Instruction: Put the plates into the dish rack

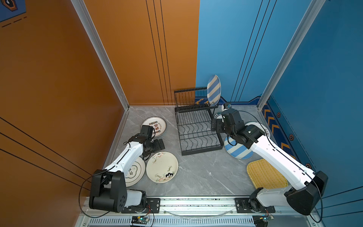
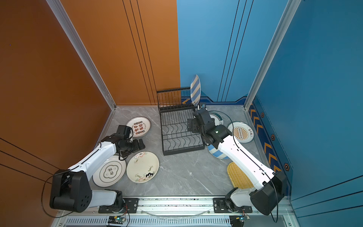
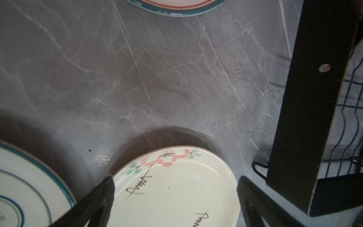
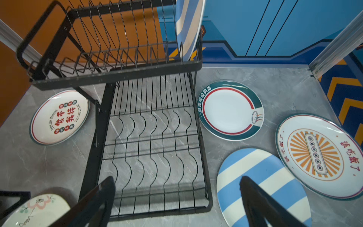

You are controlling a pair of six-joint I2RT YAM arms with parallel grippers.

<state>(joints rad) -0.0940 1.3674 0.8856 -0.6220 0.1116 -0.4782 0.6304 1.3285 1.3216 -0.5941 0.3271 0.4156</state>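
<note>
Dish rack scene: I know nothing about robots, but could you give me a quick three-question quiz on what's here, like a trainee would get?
1. True or false: a striped plate stands upright in the dish rack's tall tier.
2. How many plates lie flat on the table? A three, B five, C six.
3. Fill in: the right tool holds nothing; its jaws are ___.
Key: 1 true; 2 C; 3 open.

Seven round plates (image 1: 162,167), one yellow woven mat (image 1: 265,175), one dish rack (image 1: 202,150).
</note>
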